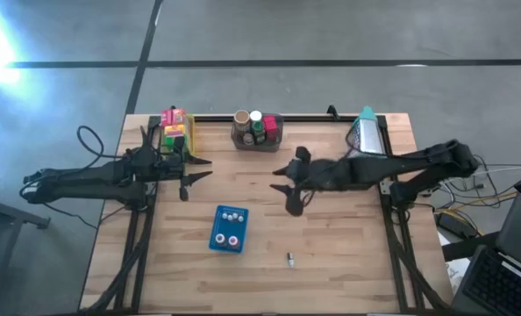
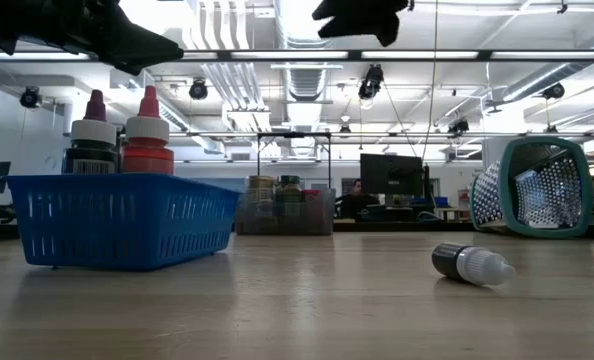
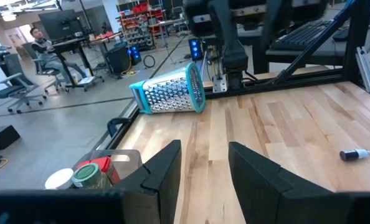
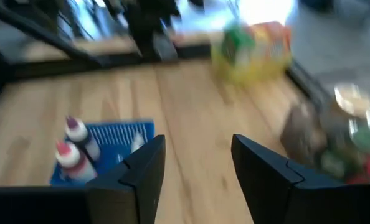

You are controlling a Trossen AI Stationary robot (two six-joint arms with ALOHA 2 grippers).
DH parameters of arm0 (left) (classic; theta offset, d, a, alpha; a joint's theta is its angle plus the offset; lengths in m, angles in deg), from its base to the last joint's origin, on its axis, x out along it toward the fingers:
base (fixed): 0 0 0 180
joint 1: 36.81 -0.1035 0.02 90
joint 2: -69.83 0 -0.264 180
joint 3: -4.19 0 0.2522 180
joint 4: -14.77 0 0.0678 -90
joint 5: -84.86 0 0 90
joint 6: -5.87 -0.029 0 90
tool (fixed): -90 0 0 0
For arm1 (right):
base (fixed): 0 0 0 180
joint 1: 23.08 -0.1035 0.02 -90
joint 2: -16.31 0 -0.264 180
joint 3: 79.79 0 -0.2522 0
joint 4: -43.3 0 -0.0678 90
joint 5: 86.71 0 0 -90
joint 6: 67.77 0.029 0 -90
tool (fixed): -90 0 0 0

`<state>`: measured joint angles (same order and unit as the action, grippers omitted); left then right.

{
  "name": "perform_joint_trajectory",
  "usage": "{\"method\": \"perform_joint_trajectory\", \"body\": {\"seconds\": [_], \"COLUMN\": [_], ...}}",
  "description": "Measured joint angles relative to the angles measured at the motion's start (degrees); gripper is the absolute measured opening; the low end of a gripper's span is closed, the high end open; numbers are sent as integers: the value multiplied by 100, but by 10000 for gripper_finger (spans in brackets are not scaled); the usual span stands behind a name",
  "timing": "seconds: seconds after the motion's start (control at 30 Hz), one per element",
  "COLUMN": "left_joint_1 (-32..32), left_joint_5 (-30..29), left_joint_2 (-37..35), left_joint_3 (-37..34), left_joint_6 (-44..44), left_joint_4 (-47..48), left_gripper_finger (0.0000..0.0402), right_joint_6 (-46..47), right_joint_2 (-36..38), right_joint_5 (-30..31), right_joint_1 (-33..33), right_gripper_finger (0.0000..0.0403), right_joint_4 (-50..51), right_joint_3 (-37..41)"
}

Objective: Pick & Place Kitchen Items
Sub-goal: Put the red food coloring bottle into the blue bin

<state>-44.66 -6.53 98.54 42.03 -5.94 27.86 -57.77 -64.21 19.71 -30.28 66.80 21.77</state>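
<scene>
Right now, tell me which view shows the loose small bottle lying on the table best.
The low view: the small bottle lies on its side, dark body and pale cap clear. The high view shows only a speck near the table's front edge. The left wrist view catches it far off; the right wrist view misses it.

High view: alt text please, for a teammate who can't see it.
Both arms hang over a wooden table, right gripper open above its centre, left gripper open near the yellow bin. A blue tray holds bottles; one small bottle lies loose.

No lettering, brand, number or sign is legible in any view. The boxes (image 1: 174, 128) and bottles (image 2: 148, 134) carry labels too small to read.
</scene>
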Motion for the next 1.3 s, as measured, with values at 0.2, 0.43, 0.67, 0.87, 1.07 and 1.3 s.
{"method": "perform_joint_trajectory", "body": {"seconds": [0.2,0.43,0.67,0.87,1.07,1.3], "left_joint_1": [-2,-2,0,2,2,2], "left_joint_5": [0,2,2,4,2,3], "left_joint_2": [0,0,0,0,0,4], "left_joint_3": [0,0,0,0,0,0], "left_joint_6": [2,2,2,2,2,2], "left_joint_4": [31,46,52,57,59,72], "left_gripper_finger": [140,140,140,140,140,140], "right_joint_6": [1973,4192,3913,3908,4578,5729], "right_joint_2": [-752,-1636,-2258,-2633,-2827,-2963], "right_joint_5": [1101,1892,2587,2542,2543,2675], "right_joint_1": [-701,-1484,-1298,-1346,-1722,-2287], "right_gripper_finger": [173,175,169,175,159,136], "right_joint_4": [2506,4459,5148,5176,5250,5419], "right_joint_3": [-1278,-2756,-3967,-4550,-4521,-4460]}}
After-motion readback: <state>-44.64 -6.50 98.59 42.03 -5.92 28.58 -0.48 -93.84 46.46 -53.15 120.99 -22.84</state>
